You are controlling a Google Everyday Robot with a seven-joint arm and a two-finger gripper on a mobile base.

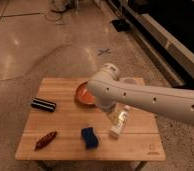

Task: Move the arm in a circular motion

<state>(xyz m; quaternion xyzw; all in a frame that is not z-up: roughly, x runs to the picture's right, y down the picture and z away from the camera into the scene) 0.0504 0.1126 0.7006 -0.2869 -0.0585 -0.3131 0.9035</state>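
Observation:
The large white arm (pixel 150 97) reaches in from the right edge over the wooden table (pixel 65 122). Its bulbous joint (pixel 106 82) sits above the table's back middle and covers part of an orange bowl (pixel 82 94). The gripper (pixel 113 113) hangs below that joint, high over the table, right beside the top end of a clear plastic bottle (pixel 120 122) that lies on the wood. The arm hides much of it.
A black oblong object (pixel 43 105) lies at the table's left. A red-brown item (pixel 45 140) lies near the front left and a blue sponge (pixel 89 137) at the front middle. Polished floor surrounds the table; dark cabinets (pixel 165 30) run along the right.

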